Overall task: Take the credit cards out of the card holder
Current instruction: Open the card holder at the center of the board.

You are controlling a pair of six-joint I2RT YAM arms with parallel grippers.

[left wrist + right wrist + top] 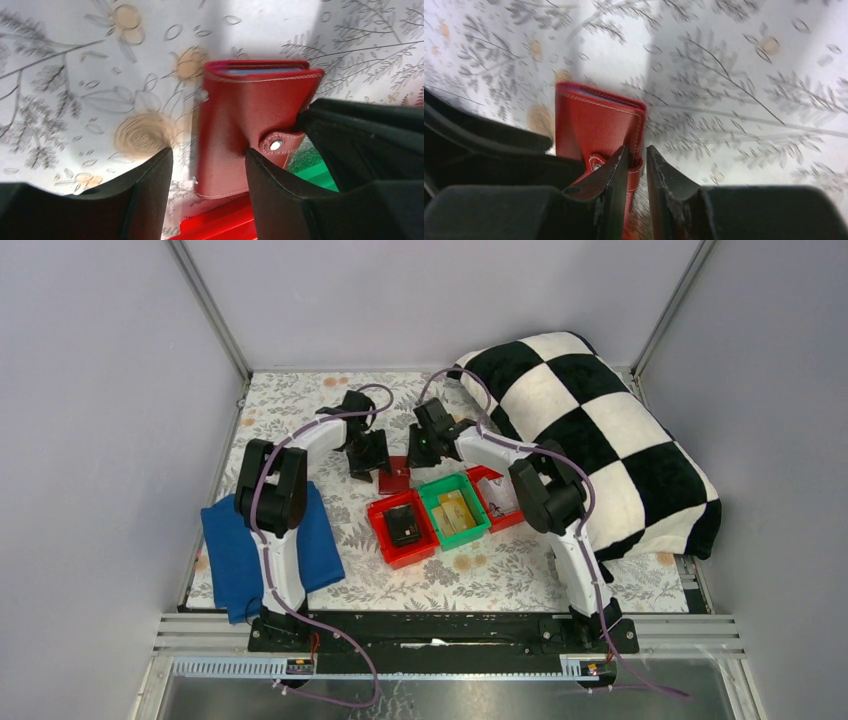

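Your left gripper [209, 152] straddles, unclenched, the dark red folding card holder [240, 105], likely light and floppy. Whether the right gripper [637, 150] grips its strap tab [280, 141] is unclear. Clamp the spine.

No legible text or numbers, card holder [240, 125] bears no readable brand or label

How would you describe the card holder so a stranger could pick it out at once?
On the floral tablecloth, find the green bin, then the red bin on its left. Just beyond that lies the card holder: small, flat, dark red, folded shut with a snap strap, unlike the open-topped plastic bins.
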